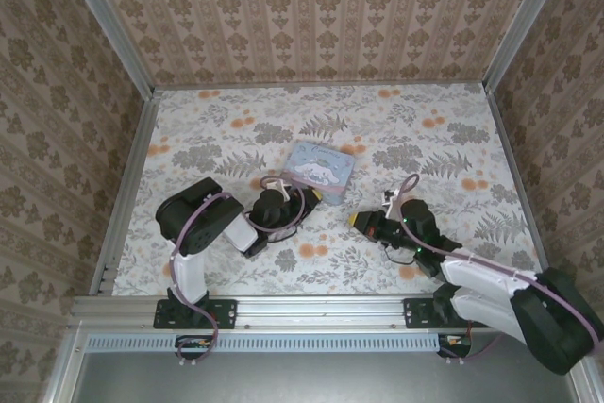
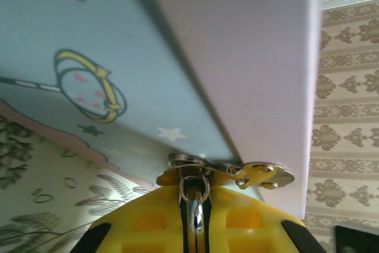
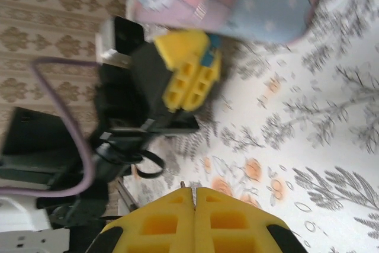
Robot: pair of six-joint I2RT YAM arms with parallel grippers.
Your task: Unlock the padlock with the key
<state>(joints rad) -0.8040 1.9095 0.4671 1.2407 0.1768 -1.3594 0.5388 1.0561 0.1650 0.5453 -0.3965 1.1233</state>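
Left gripper (image 1: 272, 203): jaws pinched on the padlock (image 3: 212, 48), right at the near-left edge of the tin (image 1: 321, 169). Right gripper (image 1: 362, 221): jaws closed flush, contents cannot tell, near the tin's near corner. Wide table (image 1: 425, 139) stretches beyond to the walls.

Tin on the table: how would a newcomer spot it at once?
Start at the floral table, near its middle. Just beyond the left claw lies the tin, a flat rectangle. Its pale blue, cartoon-printed lid sets it apart from the black, yellow-tipped claw.
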